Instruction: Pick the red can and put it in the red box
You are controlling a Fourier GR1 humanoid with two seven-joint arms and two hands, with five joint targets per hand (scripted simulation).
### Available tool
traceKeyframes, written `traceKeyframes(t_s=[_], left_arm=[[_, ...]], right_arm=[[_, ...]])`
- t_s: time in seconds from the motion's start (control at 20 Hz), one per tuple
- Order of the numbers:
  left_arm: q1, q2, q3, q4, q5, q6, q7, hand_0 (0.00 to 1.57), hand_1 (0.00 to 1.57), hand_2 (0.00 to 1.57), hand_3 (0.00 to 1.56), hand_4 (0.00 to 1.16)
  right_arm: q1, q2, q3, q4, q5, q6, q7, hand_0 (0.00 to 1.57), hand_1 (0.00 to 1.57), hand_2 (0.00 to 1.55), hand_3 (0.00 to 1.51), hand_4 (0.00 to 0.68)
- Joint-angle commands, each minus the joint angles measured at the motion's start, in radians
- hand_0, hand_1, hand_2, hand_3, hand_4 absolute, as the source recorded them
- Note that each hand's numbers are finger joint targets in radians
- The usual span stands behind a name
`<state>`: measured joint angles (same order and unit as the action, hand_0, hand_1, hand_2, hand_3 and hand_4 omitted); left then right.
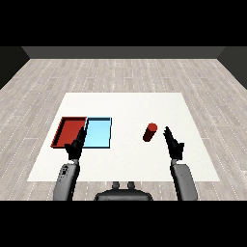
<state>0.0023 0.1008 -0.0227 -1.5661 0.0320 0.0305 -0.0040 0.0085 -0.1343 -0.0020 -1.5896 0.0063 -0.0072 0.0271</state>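
- The red can [150, 131] stands on the white table [130, 103], a little right of the middle and upright; nothing touches it.
- The right hand [174, 144] sits just beside the can, at about 4 o'clock from it, with its fingers straight and pointing up and away from the robot. A narrow strip of table shows between fingertips and can, so the hand holds nothing.
- The left hand [76, 146] rests at the near edge of the 2 trays, fingers relaxed and straight, also holding nothing.
- The red tray [61, 132] lies at about 9 o'clock from the can, well apart from it. The light blue tray [108, 132] lies between them, touching the red tray's right side.
- Judging by this layout, the step in hand is the reach: the can is not yet picked up.
- The next move likely calls for the right hand to shift toward 10 o'clock until the can sits between thumb and fingers, then curl round it.
- After that, the carry would have to pass over the blue tray to reach the red one, so the can needs enough lift to clear both rims.
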Motion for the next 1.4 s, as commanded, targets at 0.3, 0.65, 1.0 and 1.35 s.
traceKeyframes(t_s=[0.3, 0.65, 1.0, 1.35], left_arm=[[-0.053, -0.032, 0.050, -0.088, 0.009, 0.014, -0.208, 0.00, 0.00, 0.00, 0.00, 0.00], [-0.036, -0.016, 0.104, 0.014, 0.037, -0.036, -0.380, 0.00, 0.00, 0.00, 0.00, 0.00], [0.048, -0.042, 0.062, -0.067, 0.017, -0.042, -0.363, 0.00, 0.00, 0.00, 0.00, 0.00], [-0.012, -0.044, 0.083, 0.019, 0.008, -0.040, -0.409, 0.00, 0.00, 0.00, 0.00, 0.00]], right_arm=[[-0.124, -0.034, -0.153, 0.103, -0.182, 0.166, -0.202, 0.00, 0.00, 0.00, 0.00, 0.000], [-0.115, -0.114, -0.225, 0.253, -0.228, 0.329, -0.385, 0.00, 0.00, 0.00, 0.00, 0.000], [-0.149, -0.094, -0.228, 0.243, -0.222, 0.288, -0.326, 0.00, 0.00, 0.00, 0.00, 0.000], [-0.191, -0.097, -0.238, 0.403, -0.195, 0.309, -0.435, 0.00, 0.00, 0.00, 0.00, 0.000]])
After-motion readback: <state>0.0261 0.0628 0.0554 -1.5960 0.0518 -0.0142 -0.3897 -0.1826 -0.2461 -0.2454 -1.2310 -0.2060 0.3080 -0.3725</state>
